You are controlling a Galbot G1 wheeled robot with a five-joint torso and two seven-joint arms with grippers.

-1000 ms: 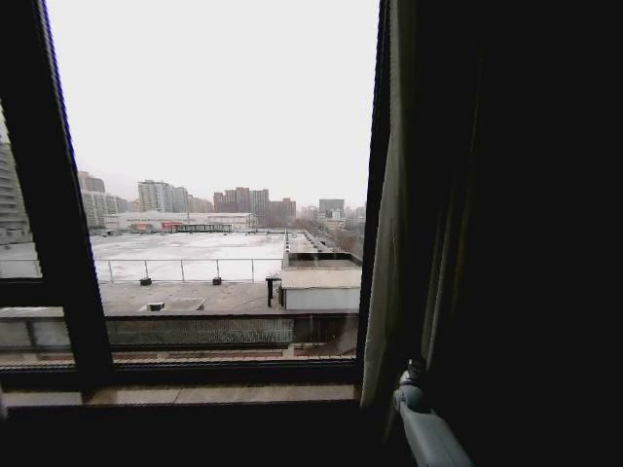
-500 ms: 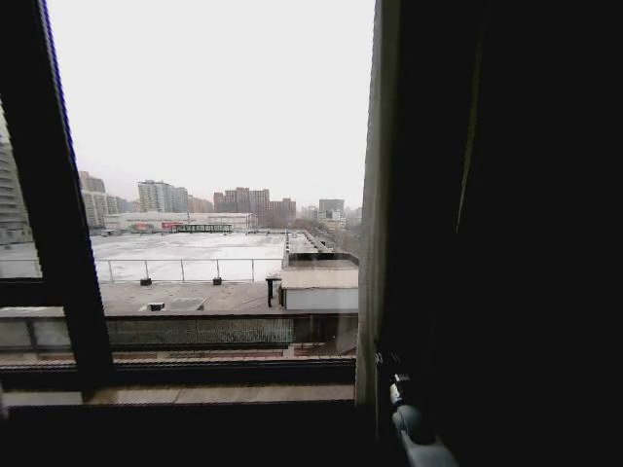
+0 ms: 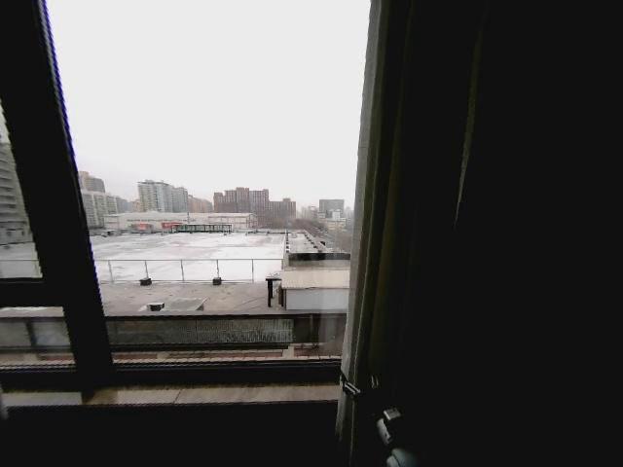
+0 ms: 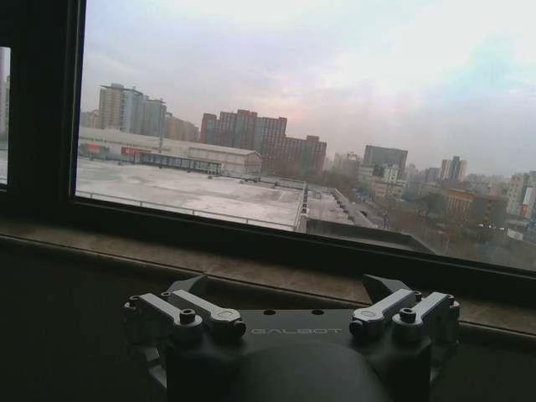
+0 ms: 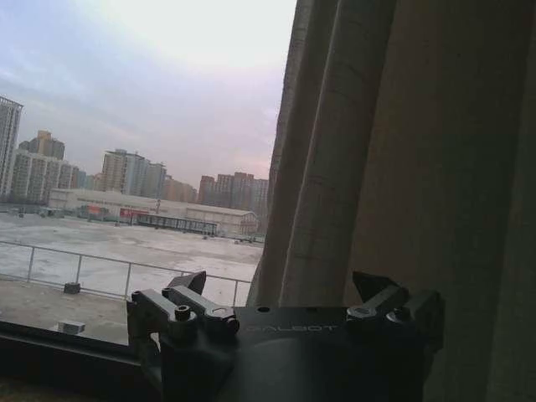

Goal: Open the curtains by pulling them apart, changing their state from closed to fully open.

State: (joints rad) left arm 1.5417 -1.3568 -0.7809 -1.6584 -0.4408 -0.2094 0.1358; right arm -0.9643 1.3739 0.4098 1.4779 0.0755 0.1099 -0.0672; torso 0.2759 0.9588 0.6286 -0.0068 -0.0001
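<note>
curtains (image 5: 352,167) bunched dim beside the right gripper (image 5: 285,289), jaws spread; left gripper (image 4: 289,289) jaws spread too

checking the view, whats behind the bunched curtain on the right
Behind the bunched curtain nothing can be made out: its folds cover that part of the window. Beside it, the bare glass shows a flat rooftop and distant buildings. The right gripper sits open before the folds.
</note>
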